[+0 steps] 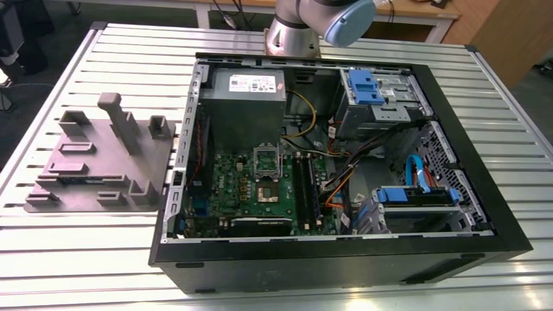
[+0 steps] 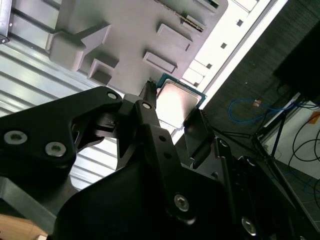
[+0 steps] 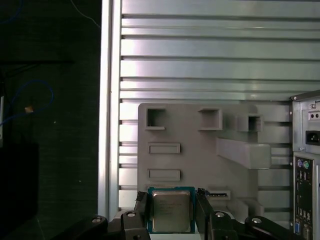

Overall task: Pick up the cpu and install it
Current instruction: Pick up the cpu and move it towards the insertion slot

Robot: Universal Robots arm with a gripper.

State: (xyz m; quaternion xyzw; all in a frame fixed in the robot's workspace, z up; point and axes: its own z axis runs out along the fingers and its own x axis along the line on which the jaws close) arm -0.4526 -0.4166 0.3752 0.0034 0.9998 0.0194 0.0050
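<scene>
The cpu [image 3: 171, 211] sits between the two dark fingers [image 3: 141, 206] of the gripper [image 2: 172, 104], which are closed against two opposite edges, leaving its silver-grey top bare in both wrist views. Gripping by the rim and not the faces looks deliberate: it keeps the chip flat and square to the wrist, as a socket would need. It appears lifted clear of the moulded grey holder [image 3: 200, 150], whose recesses lie well below it on the slatted tabletop [image 3: 200, 50]. In the exterior view the holder lies beside the open computer case [image 1: 346, 259], on the exterior view's left. Inside the case, the motherboard [image 1: 233, 181] lies flat with its socket [image 1: 266, 188] facing upward, apparently unoccupied.
</scene>
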